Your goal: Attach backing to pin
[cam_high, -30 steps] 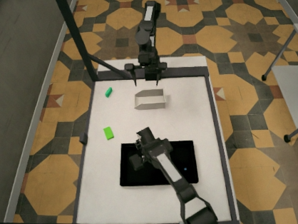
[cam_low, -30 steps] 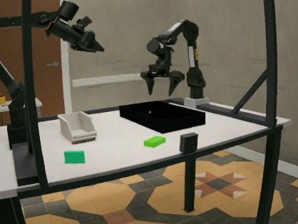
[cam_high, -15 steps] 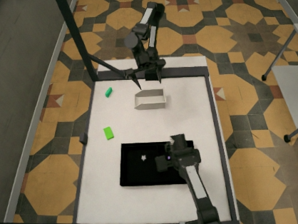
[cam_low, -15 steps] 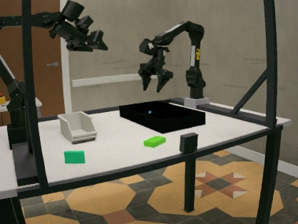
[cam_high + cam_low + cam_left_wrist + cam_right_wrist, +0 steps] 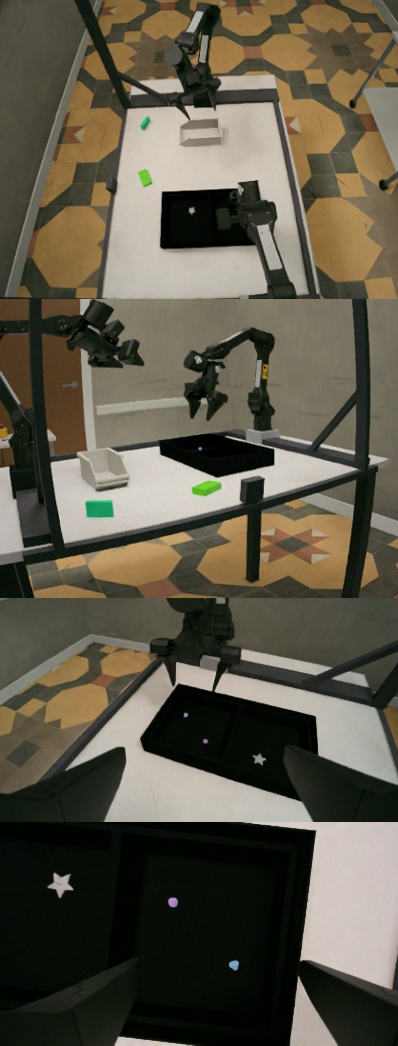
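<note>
A white star-shaped pin (image 5: 191,209) lies in one compartment of the black tray (image 5: 207,218). It also shows in the left wrist view (image 5: 258,759) and the right wrist view (image 5: 60,884). A purple backing (image 5: 172,902) and a blue backing (image 5: 234,965) lie apart in the other compartment. My right gripper (image 5: 228,208) hangs above that compartment, open and empty, as the right wrist view (image 5: 218,963) shows. My left gripper (image 5: 199,107) is open and empty, high above the grey bin (image 5: 202,133), facing the tray (image 5: 232,735).
Two green blocks (image 5: 145,123) (image 5: 145,177) lie on the table to the side of the bin and tray. A small black block (image 5: 111,184) sits on the table edge. Black frame posts (image 5: 40,423) stand around the table.
</note>
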`<state>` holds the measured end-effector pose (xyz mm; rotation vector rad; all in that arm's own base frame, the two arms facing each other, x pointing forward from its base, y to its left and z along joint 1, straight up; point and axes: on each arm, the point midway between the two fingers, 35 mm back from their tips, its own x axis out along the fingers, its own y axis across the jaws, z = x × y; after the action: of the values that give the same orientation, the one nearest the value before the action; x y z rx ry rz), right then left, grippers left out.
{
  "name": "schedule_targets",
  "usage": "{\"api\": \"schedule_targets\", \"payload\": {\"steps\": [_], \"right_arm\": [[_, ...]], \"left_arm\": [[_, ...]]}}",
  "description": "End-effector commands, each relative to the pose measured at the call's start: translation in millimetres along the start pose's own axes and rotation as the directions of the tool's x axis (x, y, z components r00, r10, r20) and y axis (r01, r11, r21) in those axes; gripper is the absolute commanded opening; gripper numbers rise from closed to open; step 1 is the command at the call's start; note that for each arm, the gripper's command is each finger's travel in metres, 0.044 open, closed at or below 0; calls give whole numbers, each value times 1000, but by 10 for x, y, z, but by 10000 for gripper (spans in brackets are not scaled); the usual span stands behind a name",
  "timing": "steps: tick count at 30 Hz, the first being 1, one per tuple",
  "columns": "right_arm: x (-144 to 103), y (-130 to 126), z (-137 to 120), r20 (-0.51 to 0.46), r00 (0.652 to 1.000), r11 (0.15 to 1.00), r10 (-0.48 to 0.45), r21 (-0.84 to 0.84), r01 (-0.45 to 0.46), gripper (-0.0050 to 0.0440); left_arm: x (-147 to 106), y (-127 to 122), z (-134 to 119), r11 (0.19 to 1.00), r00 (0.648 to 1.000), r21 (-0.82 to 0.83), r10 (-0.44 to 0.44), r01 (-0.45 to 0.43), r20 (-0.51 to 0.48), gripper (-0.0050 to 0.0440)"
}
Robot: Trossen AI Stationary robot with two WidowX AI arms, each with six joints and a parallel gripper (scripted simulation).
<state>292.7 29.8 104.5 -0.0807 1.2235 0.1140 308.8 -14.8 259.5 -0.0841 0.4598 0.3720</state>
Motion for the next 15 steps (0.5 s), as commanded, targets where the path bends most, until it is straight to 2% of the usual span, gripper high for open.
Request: {"api": "schedule_targets", "payload": {"steps": [1, 3, 5, 8, 11, 15], "right_arm": [[-51, -6, 43, 22, 1000, 1000, -1, 1, 0, 416], [-7, 10, 46, 12, 1000, 1000, 8, -25, -7, 368], [-7, 10, 46, 12, 1000, 1000, 8, -25, -7, 368], [-8, 7, 99, 18, 1000, 995, 19, -96, -17, 296], [46, 29, 119, -1, 999, 969, 42, -244, -41, 224], [121, 59, 153, -31, 997, 891, 73, -447, -79, 130]], "left_arm": [[-40, -3, 82, 1000, 1000, -17, -7, 8, 20, 440], [-40, -3, 82, 1000, 1000, -17, -7, 8, 20, 440], [-40, -3, 82, 1000, 1000, -17, -7, 8, 20, 440], [-40, -3, 82, 1000, 1000, -17, -7, 8, 20, 440], [-40, -3, 82, 1000, 1000, -17, -7, 8, 20, 440], [-40, -3, 82, 1000, 1000, -17, -7, 8, 20, 440]]}}
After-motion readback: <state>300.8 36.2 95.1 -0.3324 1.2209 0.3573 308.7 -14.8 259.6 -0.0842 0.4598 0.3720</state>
